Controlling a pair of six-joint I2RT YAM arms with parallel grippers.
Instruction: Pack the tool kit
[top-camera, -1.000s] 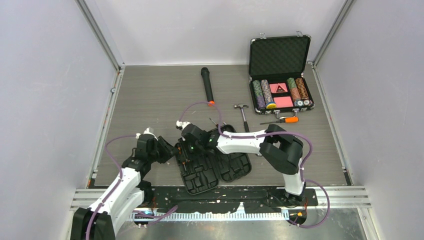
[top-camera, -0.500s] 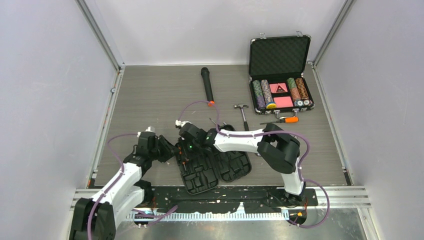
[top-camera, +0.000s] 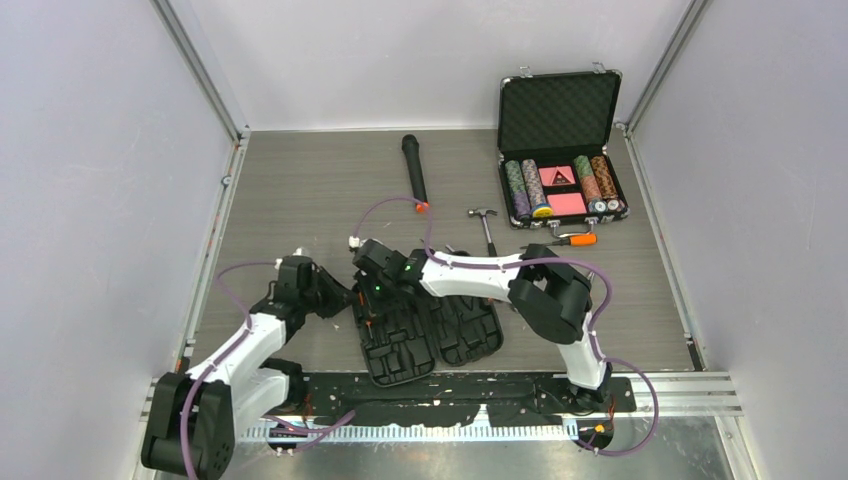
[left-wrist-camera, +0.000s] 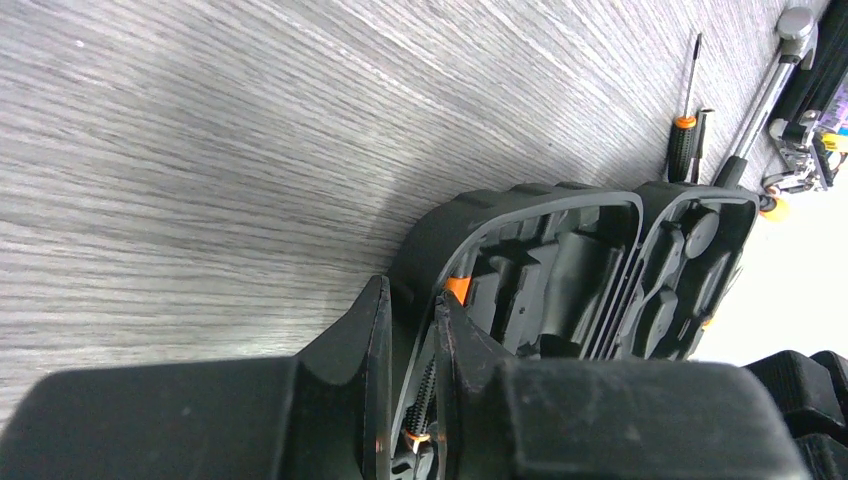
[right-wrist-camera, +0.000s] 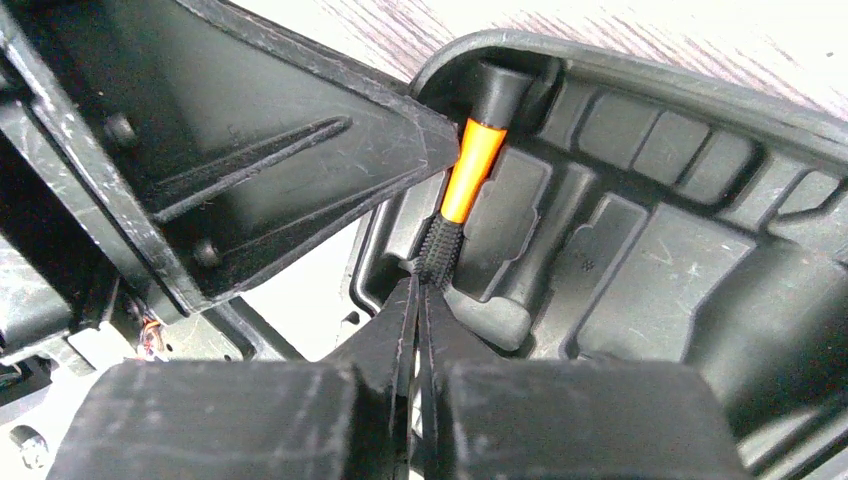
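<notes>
Now that both have squeezed in, my left gripper (left-wrist-camera: 410, 310) holds the black ribbed plastic tool kit (left-wrist-camera: 560, 250) steady; my right gripper (right-wrist-camera: 420, 292) is shut, empty, at its orange-black screwdriver (right-wrist-camera: 470, 170).

Top cam: high, behind near edge, looks down on whole table (top-camera: 300, 190). Both wrist cams: low, very close, facing open tool kit (top-camera: 400, 350). All three share it.
</notes>
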